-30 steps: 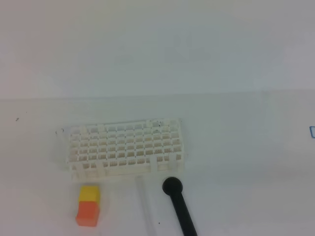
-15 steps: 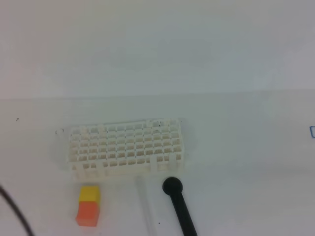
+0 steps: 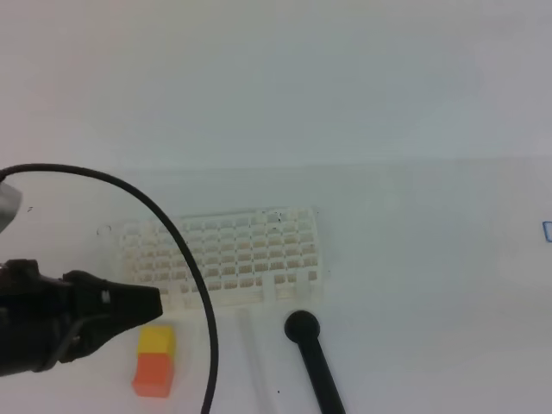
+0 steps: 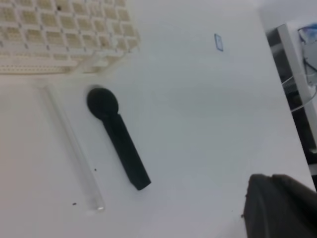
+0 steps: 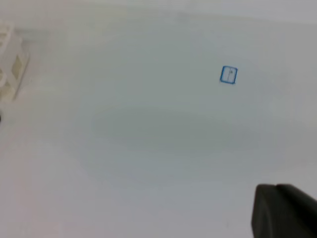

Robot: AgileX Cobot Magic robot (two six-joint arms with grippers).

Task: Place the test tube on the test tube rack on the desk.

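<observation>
One test tube [image 4: 69,144] to move, and it lies flat on the desk [image 3: 414,259], just in front of the test tube rack [image 3: 228,259], between the yellow-and-orange block [image 3: 155,360] and the black rod [image 3: 315,362] with a round knob end. Nearly invisible against the white; the left wrist view shows it best, rim end toward the camera, other end near the rack's front edge, apart from it.

Left gripper [image 3: 142,302] enters from the left of the high view, jaws pressed together, empty, tip over the rack's front-left corner, above the block. It reads as an approach pose: not yet over the tube, which sits further right. It must open before any pick.

Right gripper [image 5: 285,210] shows only as a dark corner in its own wrist view, closed and holding nothing, well away from the rack, over bare desk near a small blue square mark [image 5: 228,75]. Looks parked.

Risk: tube lies close beside the rod, so the descent needs clearance on that side.
</observation>
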